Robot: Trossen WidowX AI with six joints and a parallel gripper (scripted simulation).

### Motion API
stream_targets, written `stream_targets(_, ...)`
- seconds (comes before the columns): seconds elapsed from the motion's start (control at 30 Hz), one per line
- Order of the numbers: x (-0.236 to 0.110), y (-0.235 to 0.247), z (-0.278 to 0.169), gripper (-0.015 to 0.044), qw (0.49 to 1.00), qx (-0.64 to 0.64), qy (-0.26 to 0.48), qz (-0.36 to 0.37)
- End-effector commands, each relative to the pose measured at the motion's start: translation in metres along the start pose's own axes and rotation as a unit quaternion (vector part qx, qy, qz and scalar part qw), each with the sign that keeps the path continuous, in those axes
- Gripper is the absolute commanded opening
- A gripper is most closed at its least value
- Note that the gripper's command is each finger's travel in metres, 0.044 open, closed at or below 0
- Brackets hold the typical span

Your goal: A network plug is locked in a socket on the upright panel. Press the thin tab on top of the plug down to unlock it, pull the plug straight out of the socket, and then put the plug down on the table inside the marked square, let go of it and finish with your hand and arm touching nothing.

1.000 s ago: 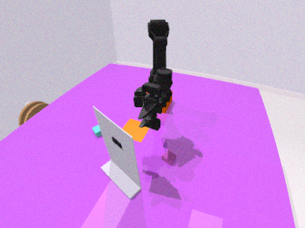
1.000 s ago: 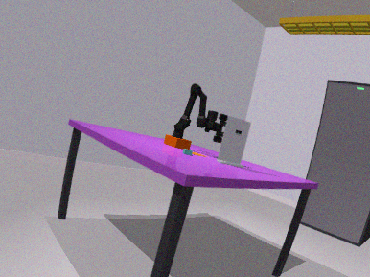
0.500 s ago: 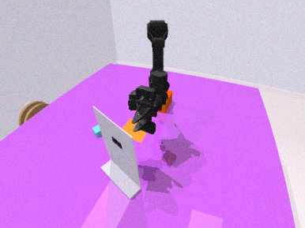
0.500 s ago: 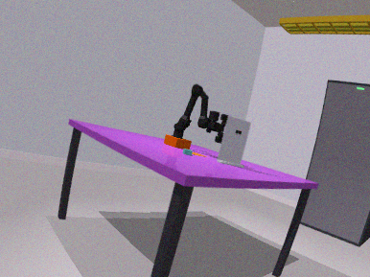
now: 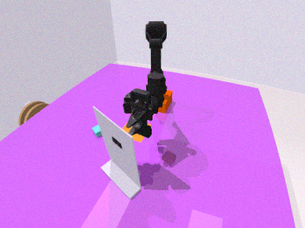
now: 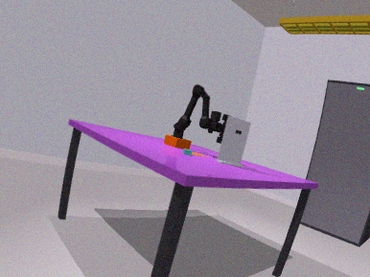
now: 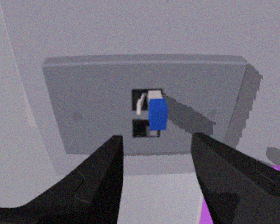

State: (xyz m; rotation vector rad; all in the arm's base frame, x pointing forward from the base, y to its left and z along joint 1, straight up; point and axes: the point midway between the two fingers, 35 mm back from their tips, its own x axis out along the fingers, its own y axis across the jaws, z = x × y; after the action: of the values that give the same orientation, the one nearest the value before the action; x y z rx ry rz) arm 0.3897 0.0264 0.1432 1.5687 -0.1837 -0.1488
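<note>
The upright panel [image 5: 123,158] [image 6: 234,148] [image 7: 95,110] is pale grey; in the wrist view two dark openings show in it, one above the other. The blue plug [image 7: 158,114] sticks out from the panel there, with a thin whitish strip left of its top; which opening it sits in is hard to tell. The top view shows the panel's other side, so the plug is hidden. My gripper [image 5: 138,130] [image 6: 222,129] [image 7: 157,143] is partly open and empty, facing the panel, its fingertips below the plug in the wrist view. The marked orange square [image 5: 137,138] [image 6: 198,154] is partly covered by the gripper in the top view.
A teal block [image 5: 97,131] [image 6: 187,152] lies near the orange square. An orange block [image 5: 167,102] [image 6: 177,142] is at the arm's base. A dark reddish cube [image 5: 169,158] stands in the arm's shadow. The panel's flat foot [image 5: 120,181] rests on the purple table [image 5: 237,141] [image 6: 139,148].
</note>
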Motion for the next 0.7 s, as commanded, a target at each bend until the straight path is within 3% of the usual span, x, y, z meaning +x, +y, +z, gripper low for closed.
stream_targets(0.0, 0.009, 0.0, 0.001, 0.0156, 1.0, 0.002, 0.001, 0.001)
stream_targets(0.5, 0.028, 0.0, 0.008, 0.0156, 1.0, 0.001, 0.001, 0.001)
stream_targets(0.57, 0.028, 0.0, 0.008, 0.0104, 1.0, 0.001, 0.001, 0.001)
stream_targets(0.67, 0.028, 0.0, 0.008, 0.0084, 1.0, 0.001, 0.001, 0.001)
